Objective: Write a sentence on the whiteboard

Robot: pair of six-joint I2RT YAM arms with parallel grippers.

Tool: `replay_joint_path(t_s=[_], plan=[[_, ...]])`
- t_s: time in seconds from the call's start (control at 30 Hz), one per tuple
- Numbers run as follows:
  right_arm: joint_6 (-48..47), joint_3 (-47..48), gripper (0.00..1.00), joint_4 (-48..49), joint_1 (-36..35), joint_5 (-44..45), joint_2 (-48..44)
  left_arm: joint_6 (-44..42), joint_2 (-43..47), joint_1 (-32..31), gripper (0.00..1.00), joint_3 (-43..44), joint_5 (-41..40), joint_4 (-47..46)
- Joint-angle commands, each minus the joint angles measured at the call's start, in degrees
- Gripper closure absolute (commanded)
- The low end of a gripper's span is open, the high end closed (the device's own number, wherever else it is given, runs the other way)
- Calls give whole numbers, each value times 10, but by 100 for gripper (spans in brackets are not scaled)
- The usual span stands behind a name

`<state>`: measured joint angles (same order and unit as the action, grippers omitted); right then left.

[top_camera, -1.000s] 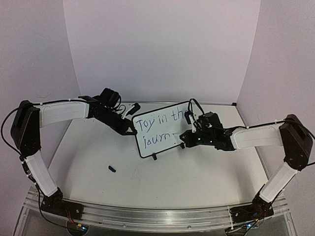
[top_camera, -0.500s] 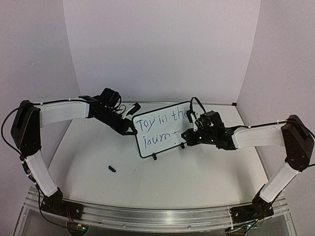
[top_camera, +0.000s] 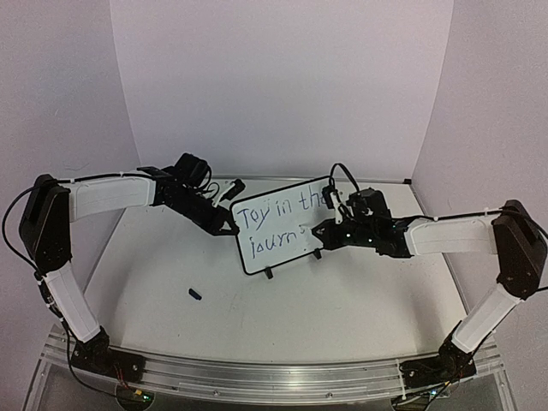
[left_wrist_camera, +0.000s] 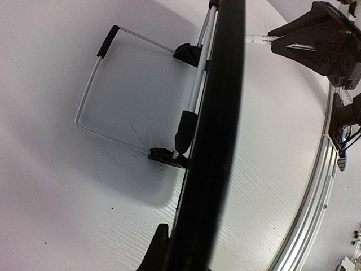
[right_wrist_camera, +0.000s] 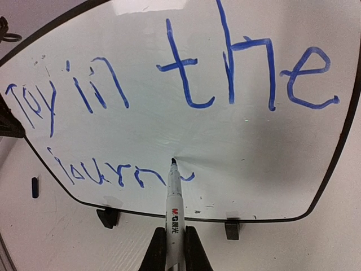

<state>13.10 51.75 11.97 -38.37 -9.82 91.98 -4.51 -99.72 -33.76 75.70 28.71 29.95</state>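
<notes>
The whiteboard (top_camera: 276,229) stands tilted at the table's middle back on two black feet. The sentence (top_camera: 274,216) on it reads "Toy in the" above "journ" in blue, and it also shows in the right wrist view (right_wrist_camera: 186,73). My right gripper (right_wrist_camera: 174,237) is shut on a white marker (right_wrist_camera: 174,206), whose tip touches the board (right_wrist_camera: 271,169) just right of "journ". In the top view this gripper (top_camera: 324,232) is at the board's right lower edge. My left gripper (top_camera: 229,225) is shut on the board's left edge, which is a dark band (left_wrist_camera: 220,130) in its wrist view.
A small dark marker cap (top_camera: 195,294) lies on the table in front of the board, left of centre; it also shows in the right wrist view (right_wrist_camera: 35,187). The board's wire stand (left_wrist_camera: 90,96) rests behind it. An aluminium rail (top_camera: 274,377) runs along the near edge.
My right gripper has moved slightly up with the marker, and a short new blue stroke has appeared after "journ". The left arm and the board have not moved.
</notes>
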Motion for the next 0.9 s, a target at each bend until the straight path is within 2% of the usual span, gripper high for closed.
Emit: replay_joint_path(t_s=[0.0,0.87], plan=[[-2,15,100,8,2,-17,16,-14,-25,-8,100,3,-45,34],[22,-12,100,-2,2,23,37,-13,-26,-9,100,3,-44,34]])
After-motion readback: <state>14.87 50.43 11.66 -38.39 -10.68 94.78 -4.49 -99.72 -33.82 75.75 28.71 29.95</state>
